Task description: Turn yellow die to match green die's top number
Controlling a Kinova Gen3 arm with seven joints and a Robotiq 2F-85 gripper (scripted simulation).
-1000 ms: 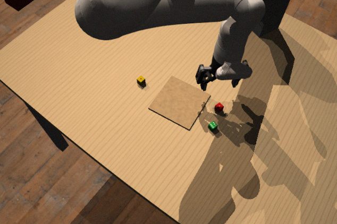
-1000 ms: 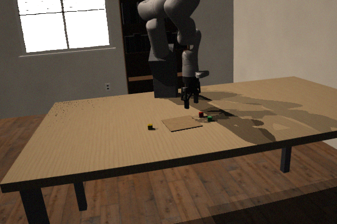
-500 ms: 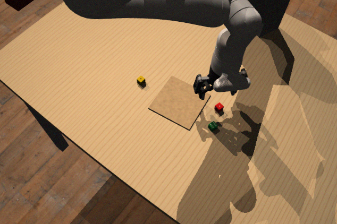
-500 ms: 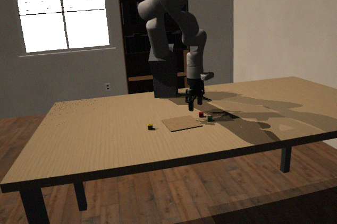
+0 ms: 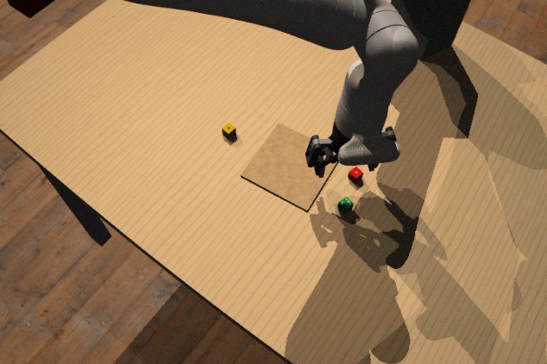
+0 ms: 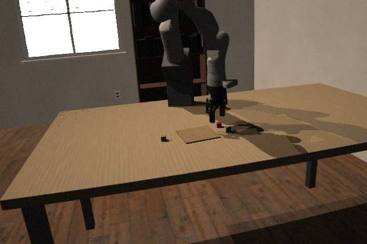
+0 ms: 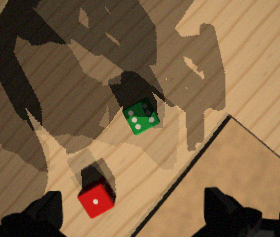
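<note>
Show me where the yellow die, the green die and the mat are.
yellow die (image 5: 228,128), top view, its top face.
green die (image 7: 141,116), wrist view, its top face.
mat (image 5: 282,160), top view, its bare middle.
</note>
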